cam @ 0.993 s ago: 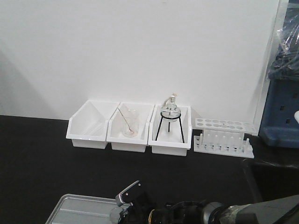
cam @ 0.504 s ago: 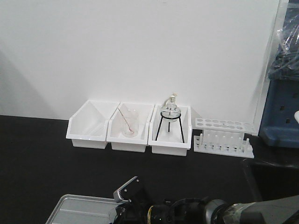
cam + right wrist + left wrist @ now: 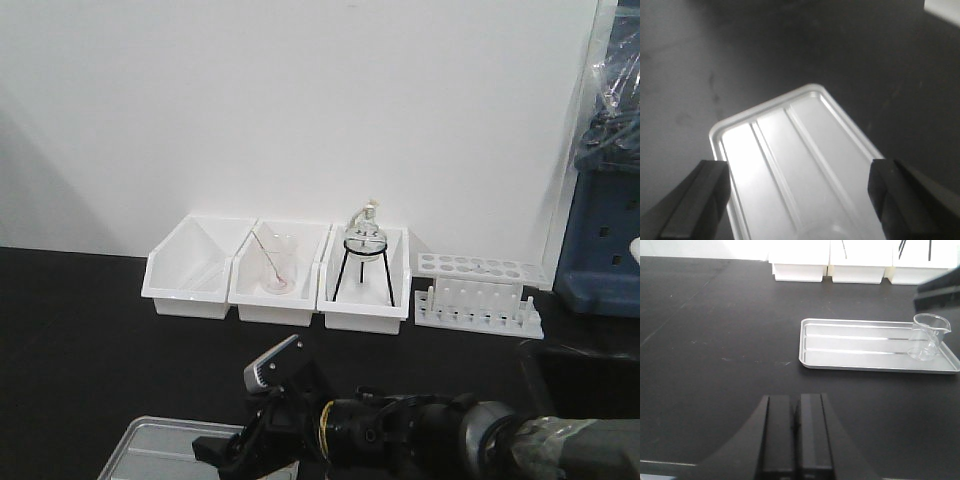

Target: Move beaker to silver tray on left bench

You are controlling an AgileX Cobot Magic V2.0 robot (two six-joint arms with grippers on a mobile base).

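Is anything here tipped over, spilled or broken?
Nothing stands out. The small clear glass beaker stands upright and looks empty at the right end of the shallow silver metal tray, which lies flat on the matte black bench top. No spill or crack shows. The right tool hangs open above the tray.

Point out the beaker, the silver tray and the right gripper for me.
beaker (image 3: 926, 338), left wrist view, glass wall.
silver tray (image 3: 850, 341), left wrist view, bare ribbed floor.
right gripper (image 3: 799, 192), right wrist view, midway between its open fingertips.
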